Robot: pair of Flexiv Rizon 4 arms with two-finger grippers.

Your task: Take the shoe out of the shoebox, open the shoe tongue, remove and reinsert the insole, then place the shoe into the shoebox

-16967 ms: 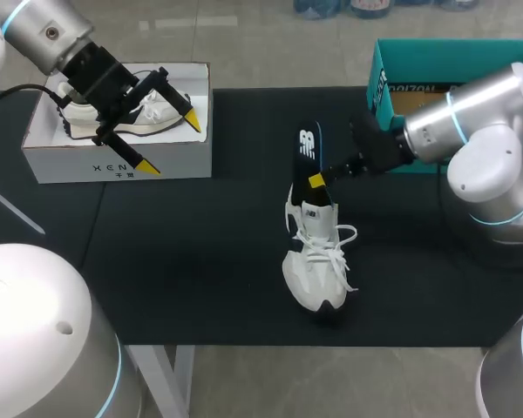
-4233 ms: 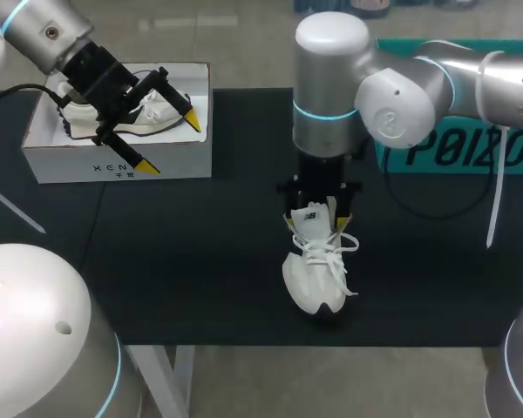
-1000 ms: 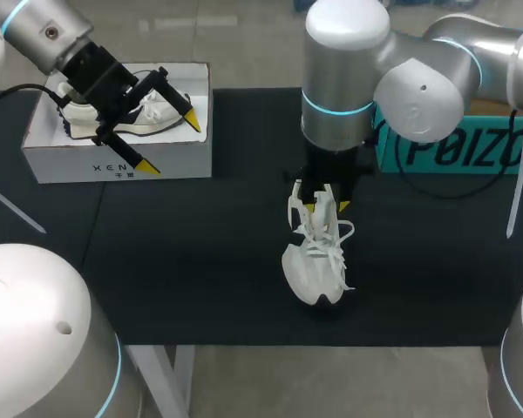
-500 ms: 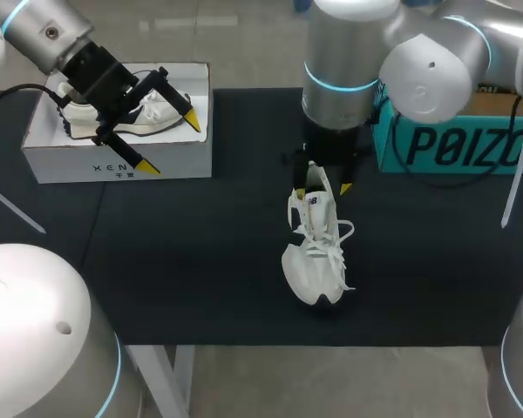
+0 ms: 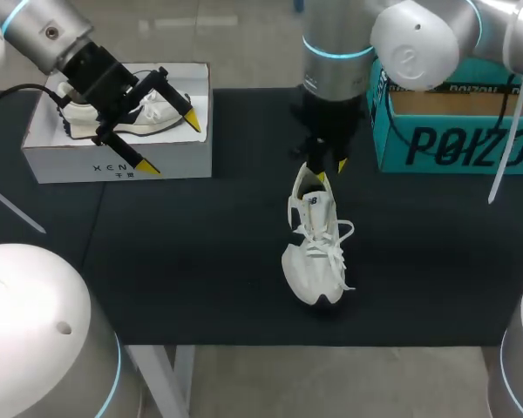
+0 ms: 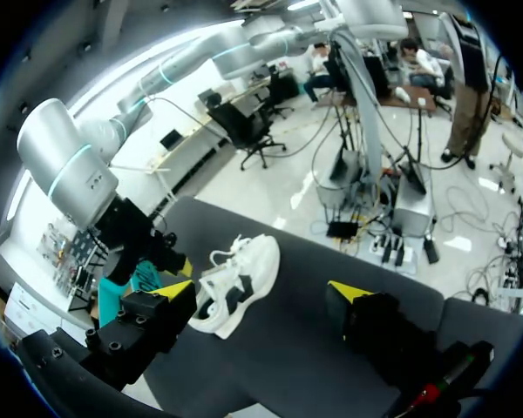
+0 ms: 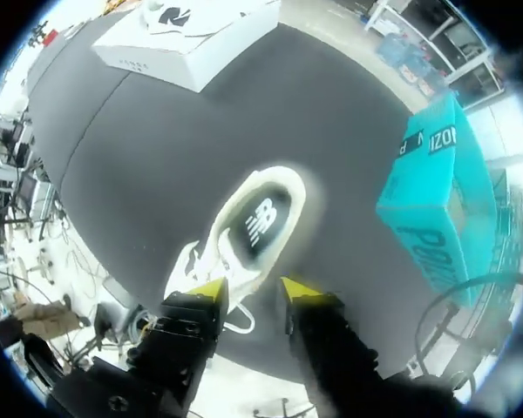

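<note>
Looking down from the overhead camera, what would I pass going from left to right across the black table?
white shoebox → white shoe → teal shoebox. The two robot hands overlap the white shoebox and the white shoe, so they are left out.

Dark table (image 5: pixel 200 261) crosses the middle of the scene, its top matte black. Up at the far left corner sits a white box (image 5: pixel 113 161), open-topped, with a bit of dark print on its near wall. Inside lies a second sneaker (image 5: pixel 161 113), pale with darker trim, laces showing and lying lengthwise along the box, partly hidden from above.
</note>
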